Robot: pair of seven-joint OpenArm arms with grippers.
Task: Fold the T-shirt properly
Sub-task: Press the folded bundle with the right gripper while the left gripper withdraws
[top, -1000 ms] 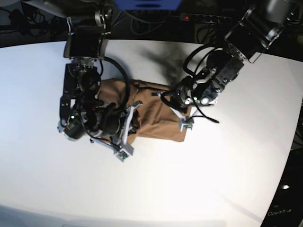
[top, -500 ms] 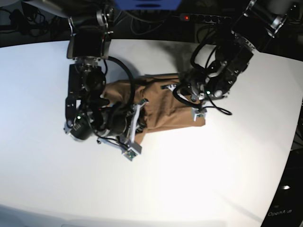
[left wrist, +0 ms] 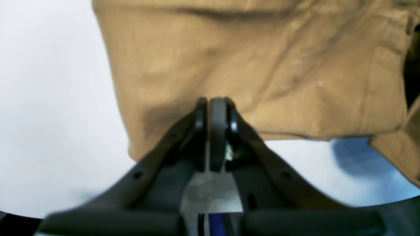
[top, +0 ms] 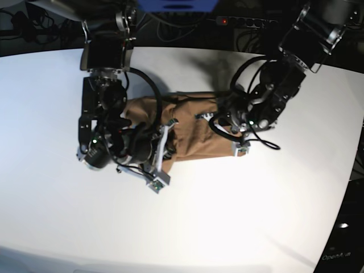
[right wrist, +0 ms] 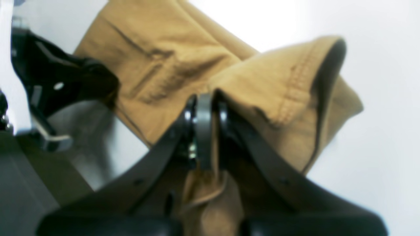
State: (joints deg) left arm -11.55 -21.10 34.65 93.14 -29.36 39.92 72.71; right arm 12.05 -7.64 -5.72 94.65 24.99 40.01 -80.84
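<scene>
The tan-brown T-shirt [top: 196,133] lies as a folded, wrinkled bundle mid-table between both arms. My right gripper [right wrist: 206,101] is shut on a stitched hem of the T-shirt [right wrist: 282,78], and cloth bunches between its fingers and curls over them. In the base view this right gripper [top: 165,142] is at the bundle's left end. My left gripper [left wrist: 213,105] is shut, with its tips pressed into the lower edge of the T-shirt [left wrist: 262,65], which looks slightly raised off the table. In the base view that left gripper [top: 236,143] is at the bundle's right corner.
The white table [top: 239,216] stretches wide in front of the arms. Dark cables and a power strip [top: 247,21] run along the far edge. The other arm's black gripper [right wrist: 62,88] shows at the left of the right wrist view.
My left gripper has pulled the shirt's right corner to the right and farther back, stretching the bundle wider. The right gripper shifted slightly right with its end.
</scene>
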